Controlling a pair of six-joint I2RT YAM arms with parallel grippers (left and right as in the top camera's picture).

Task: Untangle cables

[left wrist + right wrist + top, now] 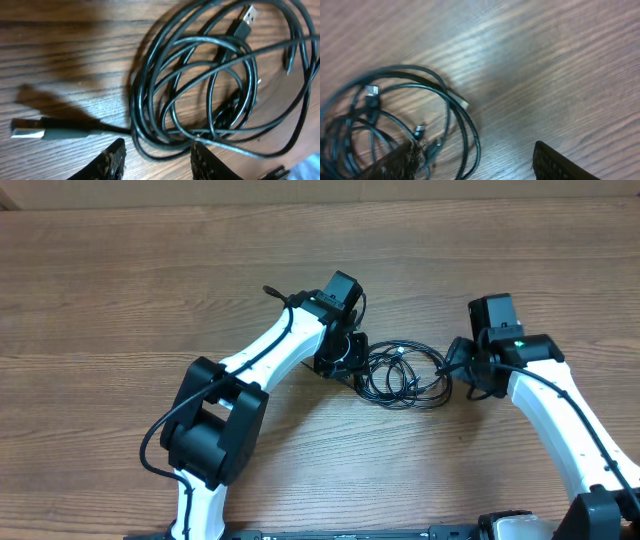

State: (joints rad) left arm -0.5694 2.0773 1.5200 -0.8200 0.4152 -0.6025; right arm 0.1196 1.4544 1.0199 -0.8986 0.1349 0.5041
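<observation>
Where your left wrist camera looks down, the left gripper stands partly open. Its black, ridged fingertips are apart with nothing pinched between them. Just beyond them lie the cables, thin glossy black cords wound in overlapping round loops. One straight tail runs out left to a plug with a silver metal end. A second flat plug rests at the far side of the coil.

On your right side, the right gripper is wide open and holds nothing. One textured black finger overlaps the edge of the coil; the other sits well apart over bare wood.

From overhead, the tangle lies mid-table between the two grippers, close to each. Under it all is the table, smooth brown wood with long, dark grain streaks running across. A paler tan band runs along the far edge.
</observation>
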